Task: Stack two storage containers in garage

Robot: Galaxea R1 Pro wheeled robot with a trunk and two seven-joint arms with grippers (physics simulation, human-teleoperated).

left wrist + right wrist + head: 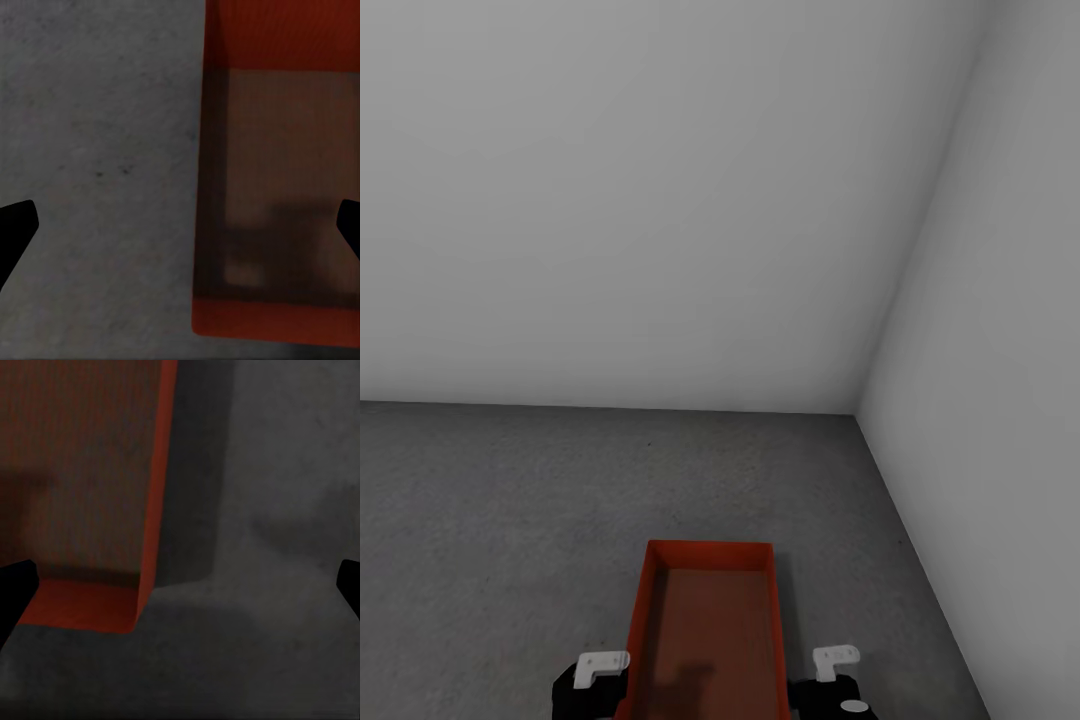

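— Down at the bottom edge of the head view, how do the arms sit?

— Low, one on each side of the tub point(710, 625). The left gripper point(603, 665) shows a white bracket on black housing just beside the tub's left wall, and the right gripper point(836, 660) shows the same beside the right wall. Both are cut off by the bottom edge, so the fingers can't be seen there.

— And from the wrist cameras?

— In the left wrist view the left gripper point(180, 225) has its two dark fingertips point(16, 229) far out at opposite edges, so the jaws stand wide apart with nothing between them but floor and tub. The right gripper point(180, 585) is spread the same way, with fingertips point(15, 585) at the edges. Neither is touching the tub.

— What does the tub look like?

— Orange-red, rectangular, shallow and topless, with walls flaring outward. It rests on the rough dark-grey concrete floor point(490, 520), long side running away from the robot. A dark shadow lies across its inside near the robot. Its near end is cut off by the bottom edge.

— One tub or two?

— One, with no second one nested inside.

— Further out?

— Bare floor, then a pale-grey wall point(640, 200) meeting a second wall point(1000, 330) in a corner on the right.
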